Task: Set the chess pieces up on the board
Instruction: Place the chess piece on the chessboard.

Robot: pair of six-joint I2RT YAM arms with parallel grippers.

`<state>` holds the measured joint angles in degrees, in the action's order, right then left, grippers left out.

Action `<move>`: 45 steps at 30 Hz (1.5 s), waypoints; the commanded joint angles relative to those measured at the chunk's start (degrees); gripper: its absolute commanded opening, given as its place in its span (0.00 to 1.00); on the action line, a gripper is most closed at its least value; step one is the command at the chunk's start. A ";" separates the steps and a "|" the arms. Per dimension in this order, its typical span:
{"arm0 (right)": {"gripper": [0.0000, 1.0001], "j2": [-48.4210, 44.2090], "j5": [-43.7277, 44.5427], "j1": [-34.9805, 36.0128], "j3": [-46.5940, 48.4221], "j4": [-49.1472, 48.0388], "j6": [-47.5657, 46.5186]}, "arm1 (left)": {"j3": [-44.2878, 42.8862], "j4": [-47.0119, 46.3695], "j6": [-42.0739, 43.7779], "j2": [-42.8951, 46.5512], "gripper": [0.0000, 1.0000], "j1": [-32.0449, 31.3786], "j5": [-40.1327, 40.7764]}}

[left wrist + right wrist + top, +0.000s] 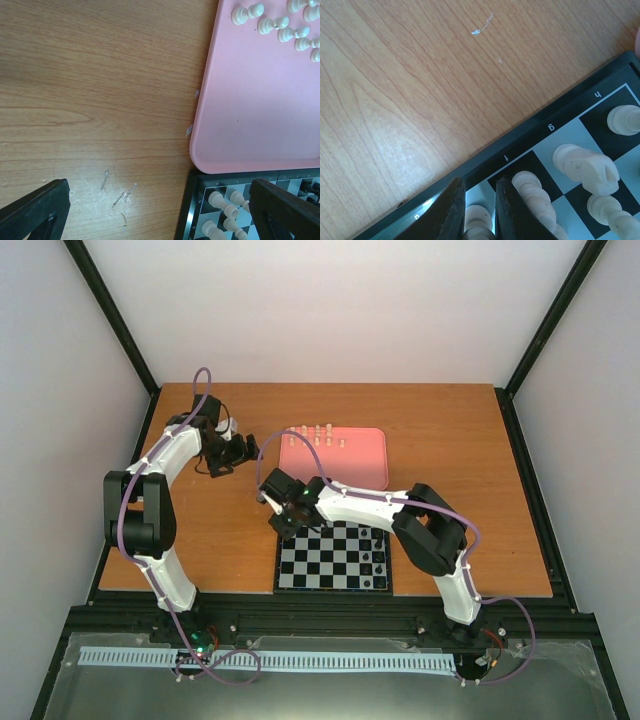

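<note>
At the far left corner of the board (320,570), a flat black-and-white chequered square with a thin dark rim and pale letters along its edge, the right claw (479,200) was letting go of a small cream piece (477,220). Its two dark, tapered fingers (452,212) were parting on either side of it over an edge-row square. More of the pale chess pieces (582,167) stood on neighbouring squares, smooth, turned and rounded, one with a slotted head. Tiny black pieces (378,558) stood along the board's right side. Just beside the board's far edge lay a plain pink tray (350,465), matte, with rounded corners. It held further cream pieces in the part farthest from the board. Beyond the board's far left corner, the left claw (157,200) hung released, its blunt black fingers spread wide with nothing between them, over the wood-grain surface (90,100), which bore fine pale scratches.
</note>
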<state>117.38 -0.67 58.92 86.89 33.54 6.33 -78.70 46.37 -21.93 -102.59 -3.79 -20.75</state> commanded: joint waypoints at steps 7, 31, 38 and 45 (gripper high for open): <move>0.19 1.36 0.39 -0.47 -0.28 -1.07 -1.21 | 0.04 -0.58 -0.03 1.77 1.00 0.43 0.43; 0.42 -7.86 -1.64 -0.18 -2.89 1.41 -1.66 | 0.49 -0.74 0.13 2.30 1.00 0.38 0.35; 0.48 -13.43 1.13 -0.24 -0.26 5.57 -1.23 | 0.56 -0.82 0.10 2.43 1.00 0.37 -0.14; 0.54 -10.36 1.46 -11.24 10.38 9.58 -0.13 | -0.31 -0.24 0.35 2.65 1.00 0.45 -0.18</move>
<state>105.60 -1.04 55.18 90.74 40.82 5.37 -78.02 46.30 -21.89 -102.28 -3.79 -20.64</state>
